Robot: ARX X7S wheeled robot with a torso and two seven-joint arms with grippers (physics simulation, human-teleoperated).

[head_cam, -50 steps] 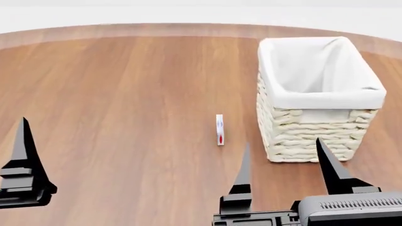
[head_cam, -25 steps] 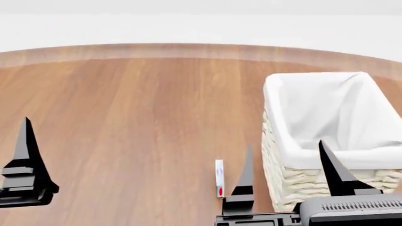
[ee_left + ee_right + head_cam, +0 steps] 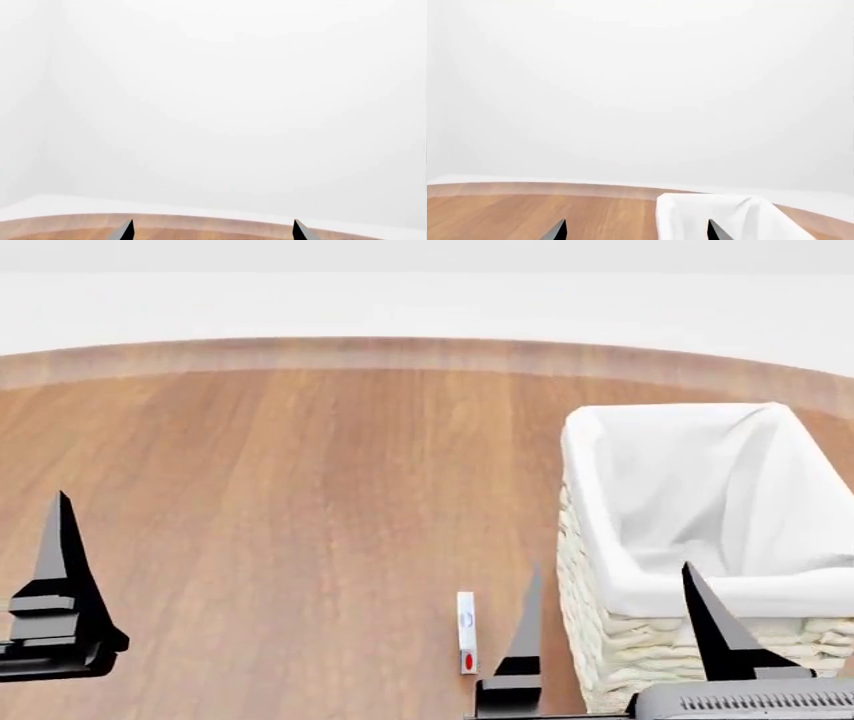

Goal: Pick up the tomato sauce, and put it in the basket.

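Note:
The tomato sauce can does not show in any view. The cream wicker basket point(image 3: 787, 595) with its white liner stands at the right of the wooden table; its liner also shows in the right wrist view point(image 3: 720, 215). My right gripper point(image 3: 611, 575) is open and empty, low in the head view, just in front of the basket's near left corner; its tips also stand wide apart in the right wrist view point(image 3: 636, 231). My left gripper point(image 3: 212, 231) is open and empty; one of its fingers point(image 3: 56, 560) shows at the far left.
A thin white upright object with a red mark point(image 3: 466, 632) stands on the table just left of the right gripper's left finger. The round wooden table point(image 3: 267, 490) ends in a curved far edge point(image 3: 400, 352), with white floor beyond.
I have moved forward, closer to the table: the basket and the thin white object have slid down in the frame and more of the table's far edge shows. Both grippers stay open.

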